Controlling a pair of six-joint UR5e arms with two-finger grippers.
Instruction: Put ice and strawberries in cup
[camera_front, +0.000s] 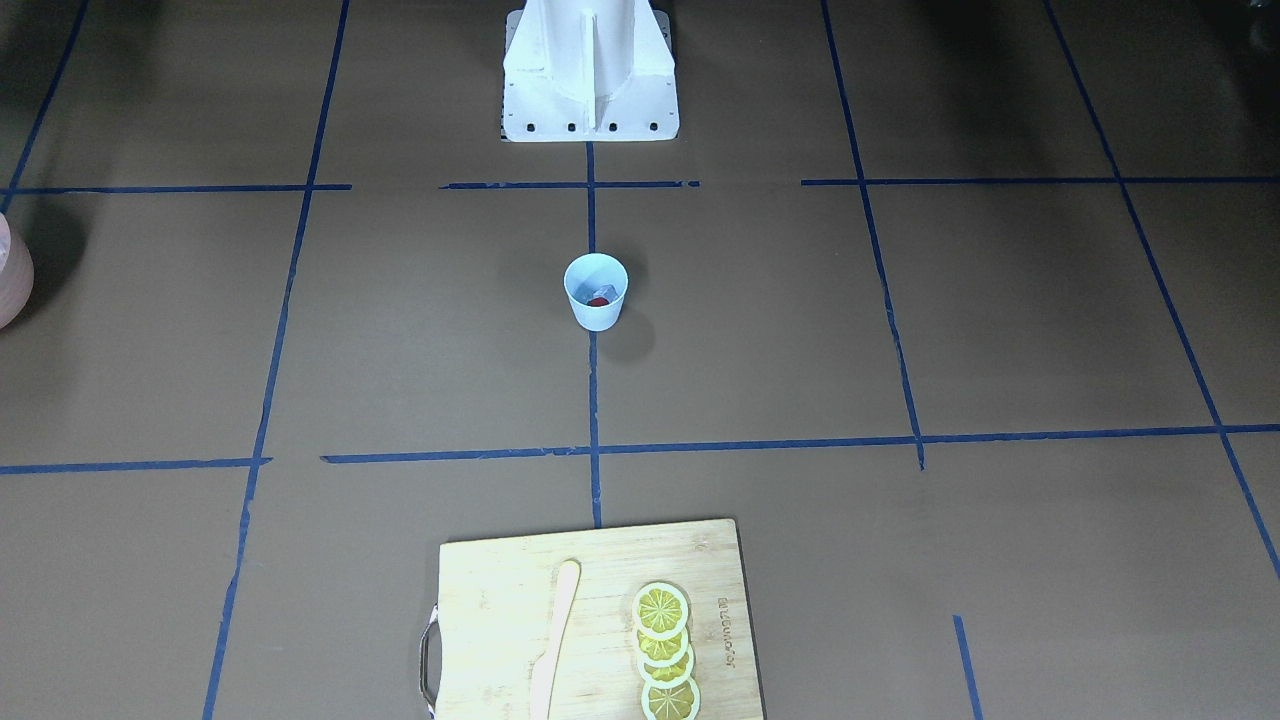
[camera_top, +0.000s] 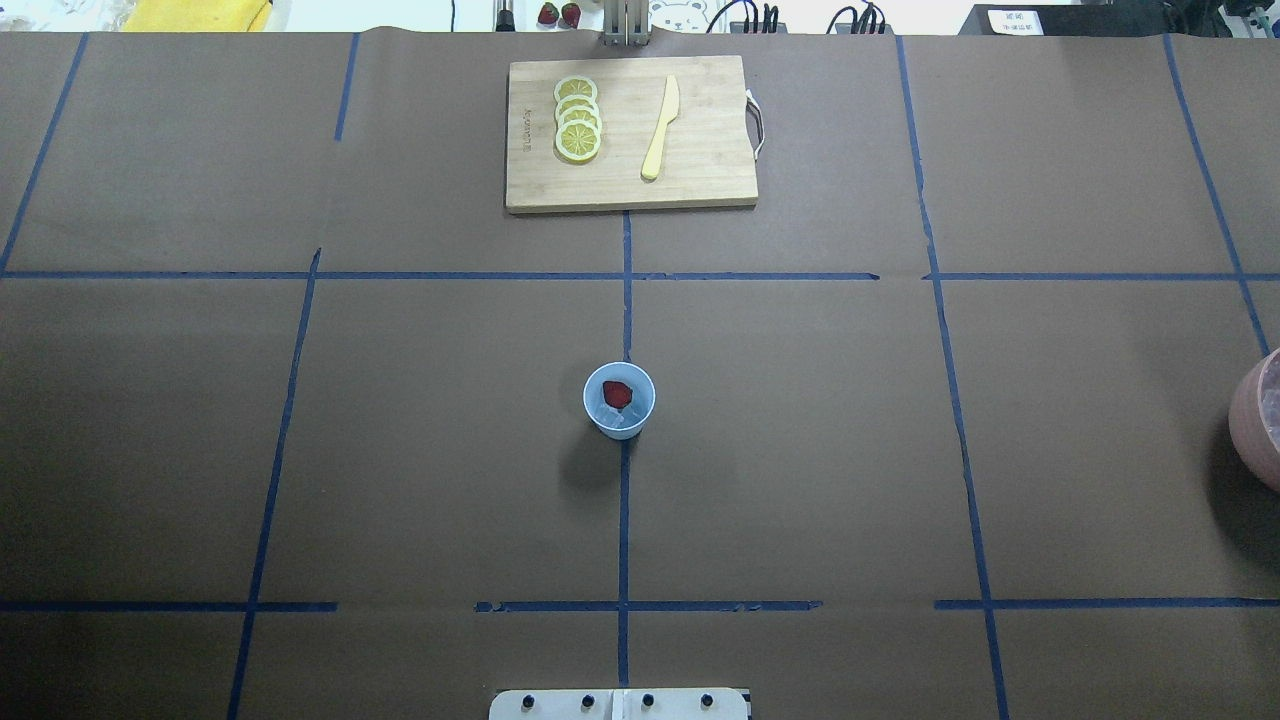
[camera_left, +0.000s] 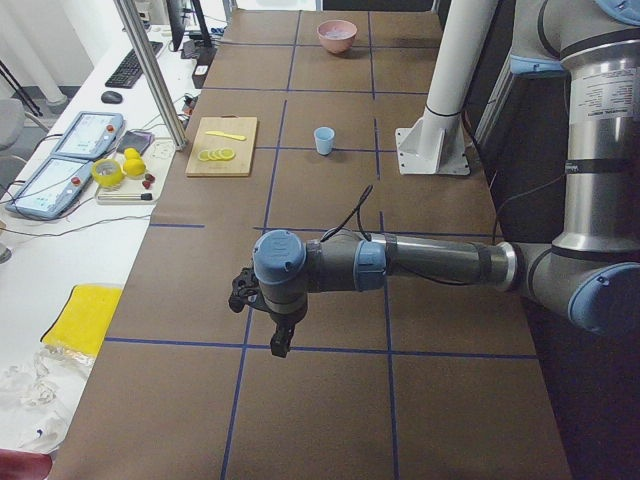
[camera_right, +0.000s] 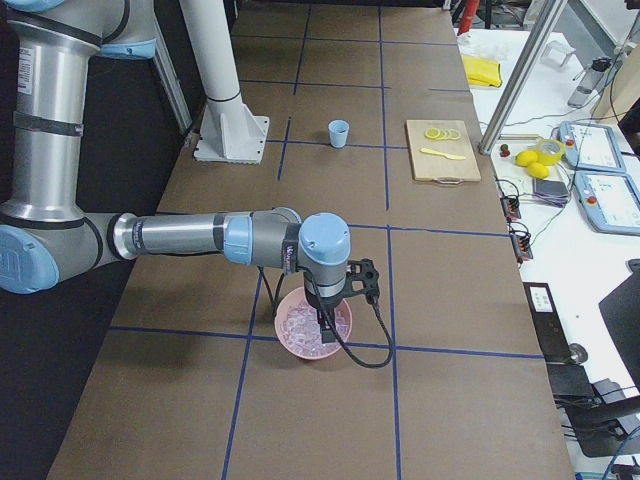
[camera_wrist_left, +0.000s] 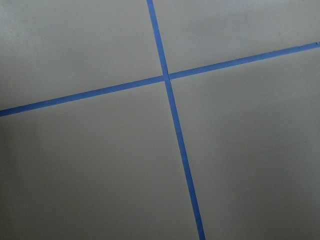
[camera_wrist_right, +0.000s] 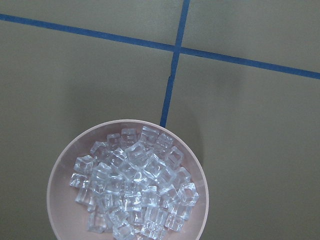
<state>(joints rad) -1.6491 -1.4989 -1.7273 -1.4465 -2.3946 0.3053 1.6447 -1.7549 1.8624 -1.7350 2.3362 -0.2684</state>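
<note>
Cup (camera_top: 619, 400) upright at centre of overhead frame; strawberry (camera_top: 617, 393) and ice (camera_top: 620, 419) inside. Right gripper (camera_right: 325, 328) above pink bowl (camera_wrist_right: 59, 205) of cubes, left gripper (camera_left: 277, 338) over table (camera_left: 330, 420). Finger spread of both: cannot tell.

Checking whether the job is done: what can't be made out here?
- Left gripper, exterior left view only: open or shut unclear.
- Right gripper, exterior right view only: same.
- Ice in the cup, overhead: too small to count.
- Pink bowl, overhead: cut off by edge.
</note>
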